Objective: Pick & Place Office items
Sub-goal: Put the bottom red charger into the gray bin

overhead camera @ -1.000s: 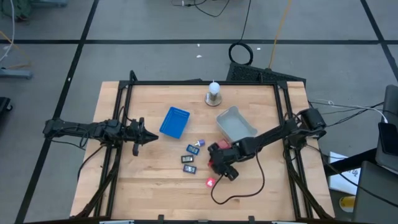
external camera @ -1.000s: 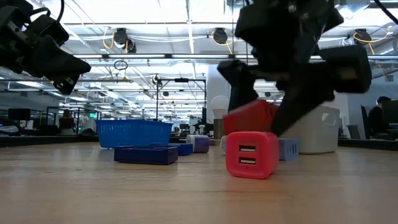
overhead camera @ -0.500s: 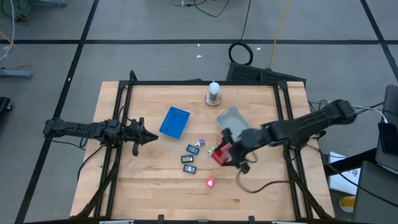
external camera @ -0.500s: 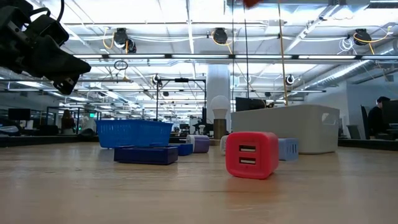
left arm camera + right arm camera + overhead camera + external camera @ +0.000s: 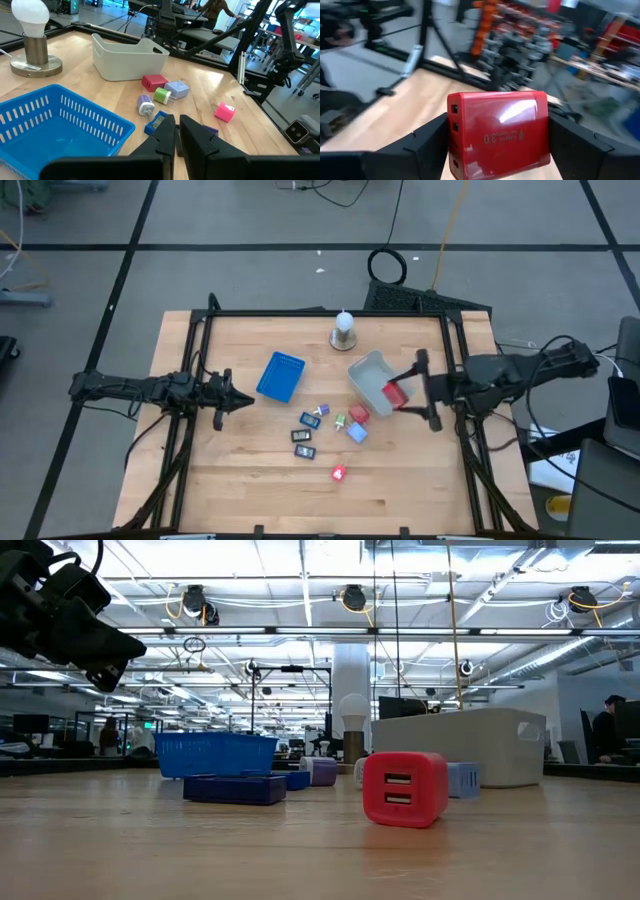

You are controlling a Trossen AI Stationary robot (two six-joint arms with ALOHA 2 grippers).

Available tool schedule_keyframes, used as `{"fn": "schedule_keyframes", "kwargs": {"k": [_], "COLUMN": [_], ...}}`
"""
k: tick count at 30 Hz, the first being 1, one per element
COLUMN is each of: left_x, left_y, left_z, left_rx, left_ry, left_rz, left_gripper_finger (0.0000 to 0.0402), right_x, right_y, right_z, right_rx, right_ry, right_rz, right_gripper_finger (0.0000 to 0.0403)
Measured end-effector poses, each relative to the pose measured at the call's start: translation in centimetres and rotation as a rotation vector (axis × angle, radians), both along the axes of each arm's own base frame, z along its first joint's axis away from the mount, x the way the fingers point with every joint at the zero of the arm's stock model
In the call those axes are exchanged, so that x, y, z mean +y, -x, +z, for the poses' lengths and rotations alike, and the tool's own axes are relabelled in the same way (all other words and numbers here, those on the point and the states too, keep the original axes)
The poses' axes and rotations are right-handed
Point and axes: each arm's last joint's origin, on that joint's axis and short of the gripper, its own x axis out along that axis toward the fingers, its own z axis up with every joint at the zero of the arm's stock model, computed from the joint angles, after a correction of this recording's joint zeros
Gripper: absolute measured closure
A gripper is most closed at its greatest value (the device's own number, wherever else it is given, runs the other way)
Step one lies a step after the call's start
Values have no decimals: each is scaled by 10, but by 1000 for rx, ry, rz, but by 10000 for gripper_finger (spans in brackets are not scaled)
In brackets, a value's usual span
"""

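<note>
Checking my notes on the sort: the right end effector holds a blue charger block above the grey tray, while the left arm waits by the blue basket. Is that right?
Not quite: the block in the right end effector is red, not blue. The right wrist view shows a red charger block between its fingers. The rest stands: it hangs above the grey tray, and the left end effector waits by the blue basket.

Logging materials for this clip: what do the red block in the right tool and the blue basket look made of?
Red block: apparently glossy hard plastic, with a bright highlight and moulded lettering. Blue basket: seemingly moulded plastic, with uniform slatted walls.
</note>
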Motion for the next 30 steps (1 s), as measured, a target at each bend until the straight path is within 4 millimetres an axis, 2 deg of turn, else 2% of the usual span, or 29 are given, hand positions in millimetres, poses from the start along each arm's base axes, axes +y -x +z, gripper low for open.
{"fn": "schedule_keyframes", "kwargs": {"k": [6, 13, 23, 30], "left_x": [0, 0, 0, 0], "left_y": [0, 0, 0, 0], "left_z": [0, 0, 0, 0], "left_rx": [0, 0, 0, 0], "left_ry": [1, 6, 7, 5], "left_rz": [0, 17, 18, 18], "left_gripper_finger": [376, 376, 376, 376], "right_x": [-18, -27, -31, -34], "right_y": [30, 46, 46, 44], "right_z": [-42, -87, -140, -159], "right_rx": [-25, -110, -179, -174], "right_ry": [-40, -86, -86, -90], "right_rz": [-148, -191, -224, -261], "right_gripper_finger": [121, 121, 121, 121]}}
